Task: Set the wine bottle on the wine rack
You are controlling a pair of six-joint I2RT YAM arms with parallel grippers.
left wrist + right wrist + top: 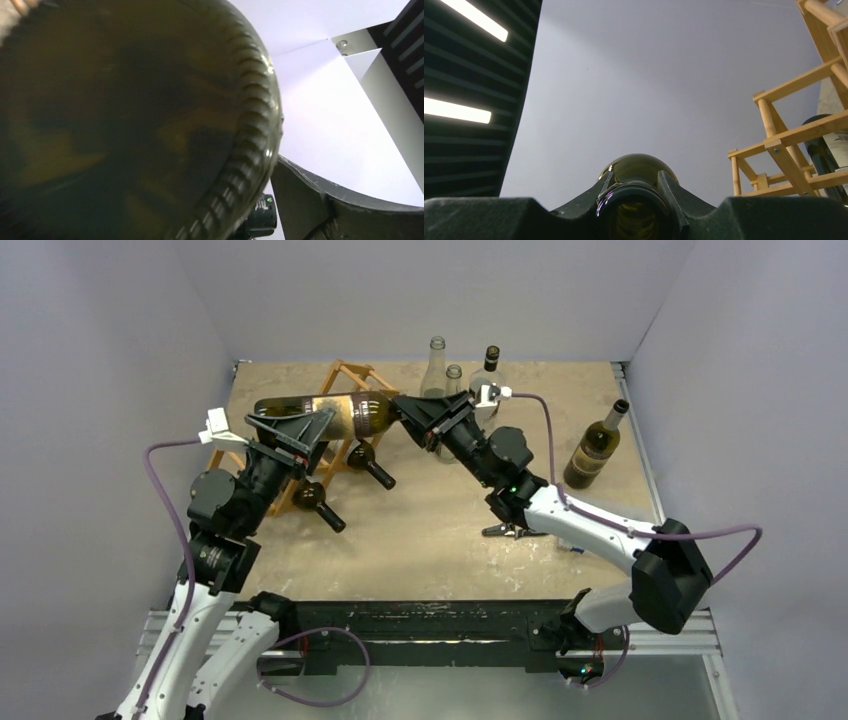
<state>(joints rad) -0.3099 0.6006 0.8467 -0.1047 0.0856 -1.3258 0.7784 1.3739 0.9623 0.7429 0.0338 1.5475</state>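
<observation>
Wine bottle (330,412), smooth dark-green glass, hangs level over the wooden lattice wine rack (348,372). Your outstretched right gripper (412,412) clamps its neck; your left gripper (300,426) gapes wide at its base end.

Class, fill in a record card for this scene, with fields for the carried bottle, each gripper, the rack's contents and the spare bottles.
carried bottle: dark olive wine bottle, lying level over the wine rack; whether it touches the rack is unclear
right gripper: shut on the bottle's neck
left gripper: open at the bottle's base end, with the one finger in view apart from the glass
rack contents: two racked bottles, necks pointing toward the arms
spare bottles: three standing bottles at the back, and a labelled bottle on the right
</observation>
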